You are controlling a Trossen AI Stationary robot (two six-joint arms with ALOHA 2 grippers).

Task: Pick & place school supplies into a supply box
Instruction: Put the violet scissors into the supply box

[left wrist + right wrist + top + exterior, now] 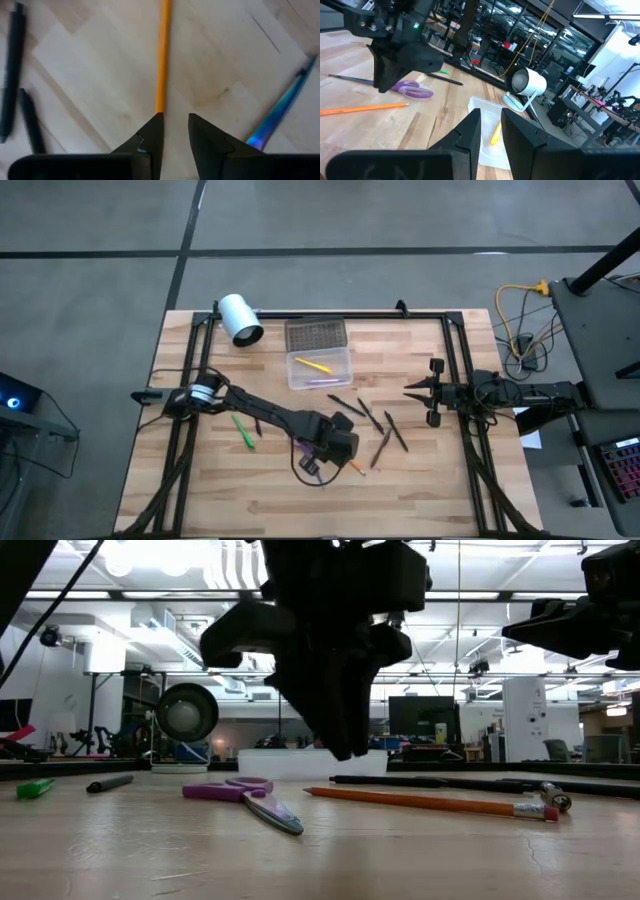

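Because it is thin, stiff and light (apt to roll), the orange pencil (163, 55), at twelve o'clock of the narrowly parted, empty left gripper (175, 131), is best pinched mid-shaft.

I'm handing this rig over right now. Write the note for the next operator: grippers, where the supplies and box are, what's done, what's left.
Left gripper: hangs over the orange pencil, fingers slightly apart, the pencil beside one fingertip, not gripped. The purple-handled scissors lie next to it.
Right gripper: waits at the table's right side, fingers slightly apart, holding nothing.
Supply box: open at the table's far middle, its lid behind it.
Done: a yellow pencil and a purple pen lie in the box.
Left: the orange pencil, scissors, green marker and several dark pens remain on the table.
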